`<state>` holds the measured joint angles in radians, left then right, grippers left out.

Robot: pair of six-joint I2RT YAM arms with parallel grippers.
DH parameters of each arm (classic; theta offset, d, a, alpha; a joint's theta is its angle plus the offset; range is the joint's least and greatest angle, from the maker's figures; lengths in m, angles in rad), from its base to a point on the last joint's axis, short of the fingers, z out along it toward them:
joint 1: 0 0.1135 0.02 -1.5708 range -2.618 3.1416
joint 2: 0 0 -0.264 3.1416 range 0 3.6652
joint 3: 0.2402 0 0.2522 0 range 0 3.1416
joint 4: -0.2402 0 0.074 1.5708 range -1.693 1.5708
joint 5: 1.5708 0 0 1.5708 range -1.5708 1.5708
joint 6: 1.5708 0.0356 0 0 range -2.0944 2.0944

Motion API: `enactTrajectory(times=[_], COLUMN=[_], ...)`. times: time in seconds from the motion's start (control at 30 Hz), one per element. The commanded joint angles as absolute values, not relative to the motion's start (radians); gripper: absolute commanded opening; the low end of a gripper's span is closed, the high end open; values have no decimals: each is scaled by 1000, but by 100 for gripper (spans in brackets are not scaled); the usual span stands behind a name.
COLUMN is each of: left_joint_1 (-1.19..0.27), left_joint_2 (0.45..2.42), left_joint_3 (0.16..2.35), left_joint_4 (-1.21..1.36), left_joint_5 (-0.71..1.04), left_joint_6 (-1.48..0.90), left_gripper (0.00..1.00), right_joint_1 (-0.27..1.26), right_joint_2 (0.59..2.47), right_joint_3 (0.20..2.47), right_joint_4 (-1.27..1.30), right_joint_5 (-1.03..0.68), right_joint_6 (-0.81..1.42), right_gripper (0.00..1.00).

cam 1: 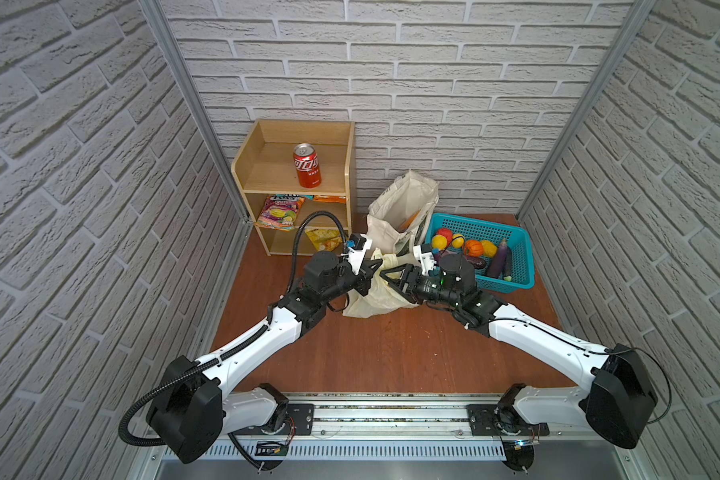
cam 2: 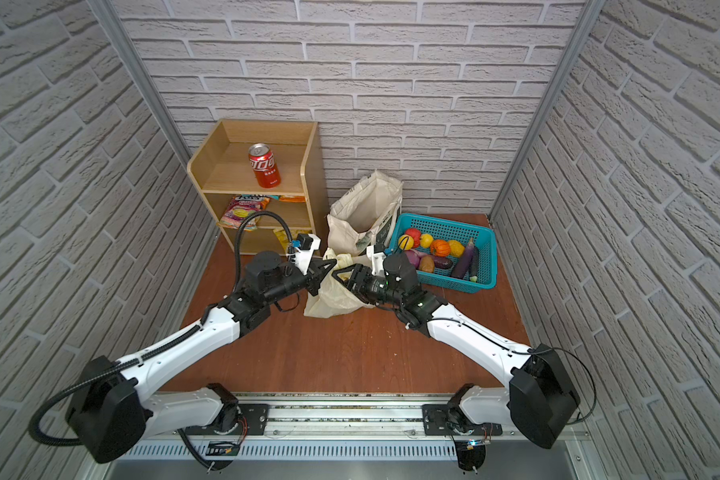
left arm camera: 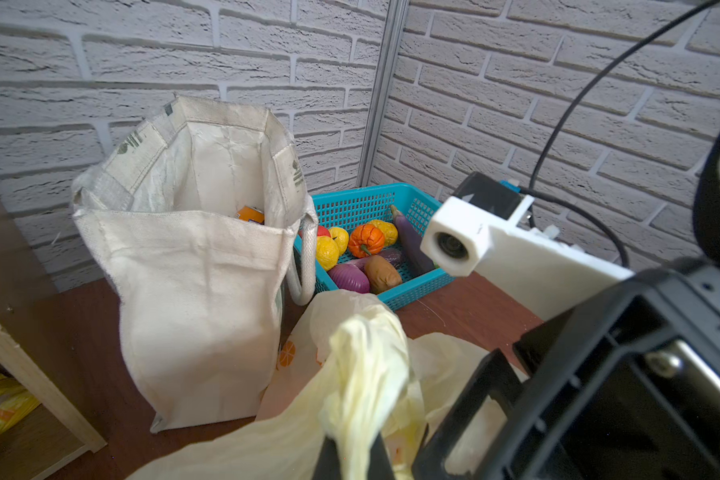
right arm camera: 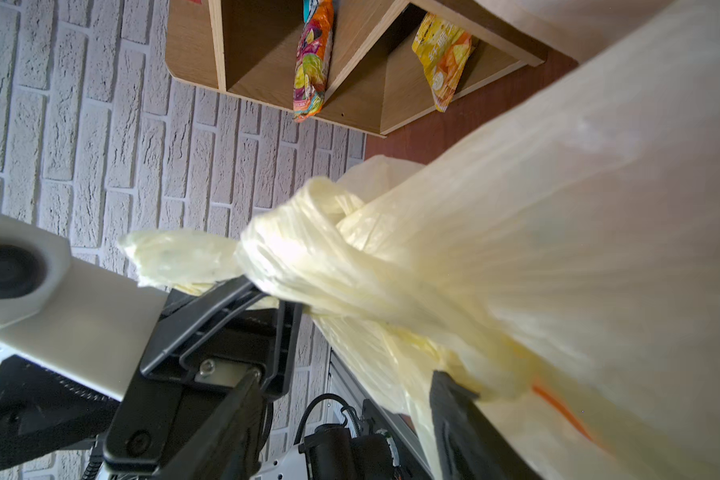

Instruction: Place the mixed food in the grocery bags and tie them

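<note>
Chinese Coca-Cola script, red can [cam 1: 307, 166]

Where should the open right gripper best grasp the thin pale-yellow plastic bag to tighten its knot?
Probably the gathered strand just under the knot: bunched rope-narrow, it runs between the right gripper's open fingers. Close across it from opposite the left gripper, shut on the pale-yellow plastic bag's twisted top.

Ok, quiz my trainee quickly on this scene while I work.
1. True or false: the red cola can stands upright on the top level of the wooden shelf unit.
2. What is the left hand shut on? A the thin pale-yellow plastic bag; B the red cola can; C the wooden shelf unit.
3. Fill in: the toy vegetables lie in the turquoise mesh plastic ____.
Key: 1 true; 2 A; 3 basket.
</note>
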<state>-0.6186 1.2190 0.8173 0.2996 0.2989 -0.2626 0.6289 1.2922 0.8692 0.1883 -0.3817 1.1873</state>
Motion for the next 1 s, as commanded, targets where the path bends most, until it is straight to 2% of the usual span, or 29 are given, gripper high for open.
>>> enactTrajectory(times=[0.0,0.3,0.53,0.73,0.9,0.97], left_joint_1=[-626,-626,-629,-628,-628,-628], left_joint_2=[1215,1208,1211,1209,1207,1207], left_joint_3=[846,848,850,853,853,852], left_joint_4=[353,351,357,356,351,351], left_joint_5=[290,296,308,311,314,314], left_joint_6=[-252,-249,-254,-253,-252,-250], left_gripper=[0,0,0,0,0,0], right_joint_1=[640,638,629,623,603,592], right_joint_2=[1278,1159,1183,1218,1168,1132], right_joint_3=[849,800,811,831,862,860], right_joint_4=[266,111,123,152,53,5], right_joint_5=[-377,-256,-237,-243,-236,-208], right_joint_6=[1204,1161,1160,1160,1076,1049], right_gripper=[66,62,59,51,39,39])
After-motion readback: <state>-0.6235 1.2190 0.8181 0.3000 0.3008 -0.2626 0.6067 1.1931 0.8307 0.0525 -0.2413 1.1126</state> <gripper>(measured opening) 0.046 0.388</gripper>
